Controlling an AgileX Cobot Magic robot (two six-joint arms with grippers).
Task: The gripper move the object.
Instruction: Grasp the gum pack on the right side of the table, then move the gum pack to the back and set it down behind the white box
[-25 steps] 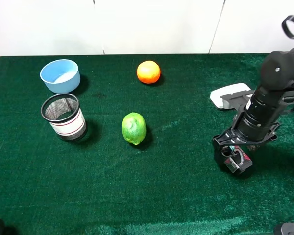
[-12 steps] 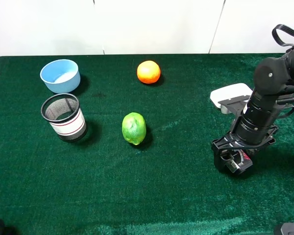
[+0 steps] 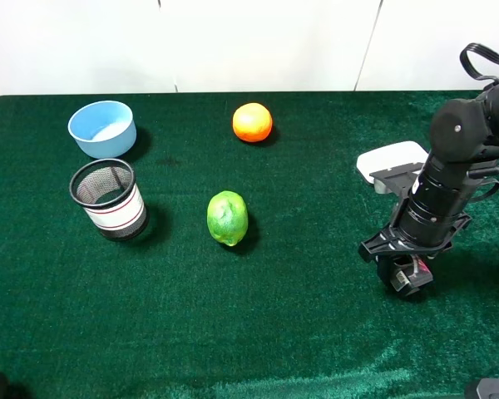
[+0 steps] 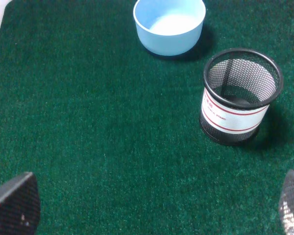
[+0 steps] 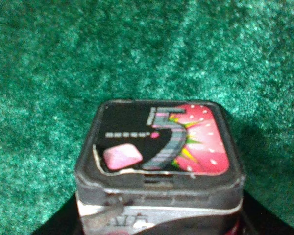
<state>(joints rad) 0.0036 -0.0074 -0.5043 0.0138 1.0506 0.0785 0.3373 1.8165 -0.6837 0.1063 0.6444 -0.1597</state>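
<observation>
The object, a small black box point(image 5: 159, 147) with a red and white print, fills the right wrist view, very close to the camera. In the high view a bit of the box point(image 3: 412, 269) shows under my right gripper point(image 3: 403, 273), low over the green cloth at the right. The right gripper points down and is shut on the box. The right gripper's fingers are mostly hidden in the wrist view. My left gripper point(image 4: 152, 210) is open and empty. Only its two fingertips point(image 4: 14, 205) show at the corners of the left wrist view.
A flat white case point(image 3: 391, 161) lies just behind the right arm. A green lime point(image 3: 227, 218) sits mid-table and an orange point(image 3: 252, 122) behind it. A mesh cup point(image 3: 109, 199) point(image 4: 240, 95) and a blue bowl point(image 3: 102, 128) point(image 4: 169, 24) stand at the left.
The right arm has shifted a little and its fingers have drawn in around the box, which now shows less from above. The left arm and the other things have not moved.
</observation>
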